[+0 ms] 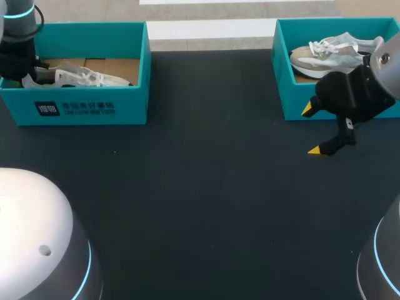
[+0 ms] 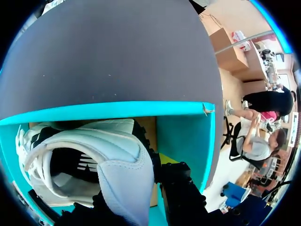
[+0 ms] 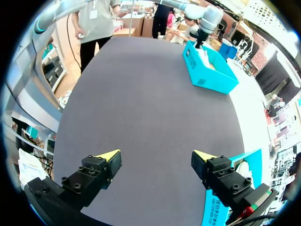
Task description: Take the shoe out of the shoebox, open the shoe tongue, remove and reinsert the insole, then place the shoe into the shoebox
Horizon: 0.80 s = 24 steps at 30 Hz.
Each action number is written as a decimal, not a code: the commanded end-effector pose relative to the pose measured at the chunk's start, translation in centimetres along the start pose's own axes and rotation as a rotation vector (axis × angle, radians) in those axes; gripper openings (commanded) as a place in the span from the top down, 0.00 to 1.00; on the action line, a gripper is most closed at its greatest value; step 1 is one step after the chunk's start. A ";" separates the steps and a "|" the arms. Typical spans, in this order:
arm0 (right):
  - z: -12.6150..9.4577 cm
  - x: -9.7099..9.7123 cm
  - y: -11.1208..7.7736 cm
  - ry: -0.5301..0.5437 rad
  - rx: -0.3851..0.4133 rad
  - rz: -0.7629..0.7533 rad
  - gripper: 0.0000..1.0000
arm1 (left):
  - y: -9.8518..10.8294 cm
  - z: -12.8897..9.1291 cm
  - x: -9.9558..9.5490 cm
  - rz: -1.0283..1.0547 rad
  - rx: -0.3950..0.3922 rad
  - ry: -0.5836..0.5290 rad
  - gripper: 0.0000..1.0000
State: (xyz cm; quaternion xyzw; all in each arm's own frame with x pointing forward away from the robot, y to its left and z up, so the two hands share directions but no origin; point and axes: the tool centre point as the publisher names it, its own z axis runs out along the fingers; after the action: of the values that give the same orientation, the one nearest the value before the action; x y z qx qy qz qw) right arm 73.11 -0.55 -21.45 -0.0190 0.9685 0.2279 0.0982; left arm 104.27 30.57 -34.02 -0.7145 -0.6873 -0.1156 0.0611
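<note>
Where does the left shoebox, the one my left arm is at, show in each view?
Head view: left shoebox at the far left of the table, left arm reaching into it.
Left wrist view: close up, its teal wall around the white shoe.
Right wrist view: small, far across the table, ahead of the right tool, at.
Shared landmark: the dark table, in all three views.

shoebox [image 1: 94, 106] far left, shoe [image 1: 81, 78] inside; second shoebox [image 1: 292, 103] far right.
</note>
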 end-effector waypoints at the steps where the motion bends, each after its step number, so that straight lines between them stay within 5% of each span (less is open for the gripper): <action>1: 0.2 0.0 0.1 0.000 0.004 0.001 0.00 | -0.4 0.6 -0.5 -0.008 0.004 0.016 1.00; 17: 0.2 0.0 0.1 0.000 0.004 0.001 0.00 | 0.1 4.1 -1.0 -0.005 0.079 0.039 1.00; 24: 0.2 0.0 0.1 0.000 0.004 0.001 0.00 | -0.3 3.2 -0.8 0.027 0.090 0.025 0.55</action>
State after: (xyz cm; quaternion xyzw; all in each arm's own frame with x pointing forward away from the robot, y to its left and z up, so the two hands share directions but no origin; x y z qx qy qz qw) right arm 73.11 -0.54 -21.45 -0.0190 0.9685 0.2279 0.0981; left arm 103.99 30.58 -37.60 -0.7163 -0.6831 -0.0969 0.1043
